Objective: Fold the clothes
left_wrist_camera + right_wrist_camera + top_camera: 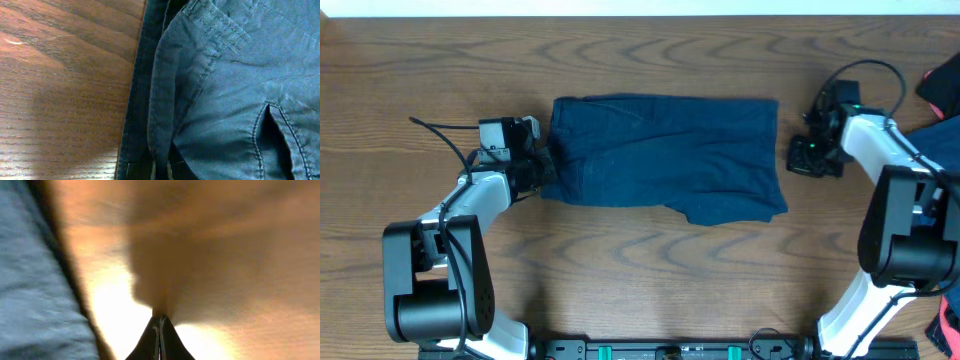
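Beside the shorts (660,150), my right gripper (160,330) is clamping nothing while my left gripper (161,170) is pinching their edge, risking a lopsided lift.

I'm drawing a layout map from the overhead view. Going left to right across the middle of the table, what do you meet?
left gripper, shut on the cloth edge → navy shorts, spread flat → right gripper, shut and empty just past the shorts → dark blue cloth at the right edge.

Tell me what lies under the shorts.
The shorts lie flat on the wooden table, whose bare wood shows around them. Anything between cloth and wood is covered and cannot be seen.
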